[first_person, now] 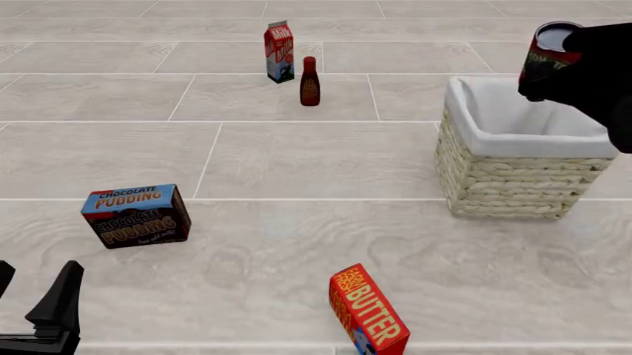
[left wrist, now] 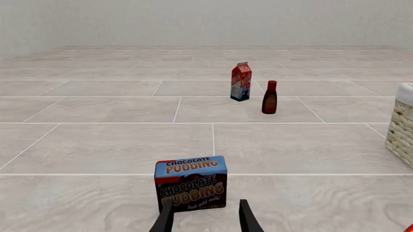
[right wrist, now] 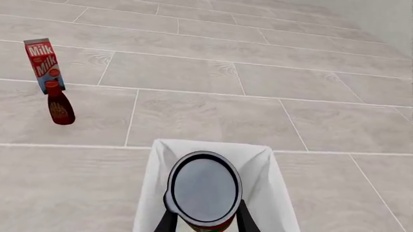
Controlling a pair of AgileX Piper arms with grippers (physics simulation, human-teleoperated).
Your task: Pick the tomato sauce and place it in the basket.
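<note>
The tomato sauce [first_person: 549,49], a small red-labelled can with a grey metal top, hangs above the far right corner of the basket [first_person: 513,177]. My right gripper [first_person: 539,80] is shut on it. The right wrist view looks down on the can's lid [right wrist: 205,188], with the right gripper [right wrist: 206,220] clamping its sides and the basket's white lining [right wrist: 279,193] directly beneath. The basket's wicker wall [left wrist: 403,129] also shows in the left wrist view. My left gripper [first_person: 35,297] rests low at the near left, open and holding nothing, just short of the pudding box; its two fingers show apart around the gripper's centre [left wrist: 206,218].
A chocolate pudding box [first_person: 136,216] [left wrist: 191,182] lies at the near left. A red butter box [first_person: 368,310] lies near the front edge. A milk carton [first_person: 280,52] [left wrist: 241,81] [right wrist: 42,63] and a dark bottle [first_person: 310,81] [left wrist: 270,97] [right wrist: 60,107] stand far back.
</note>
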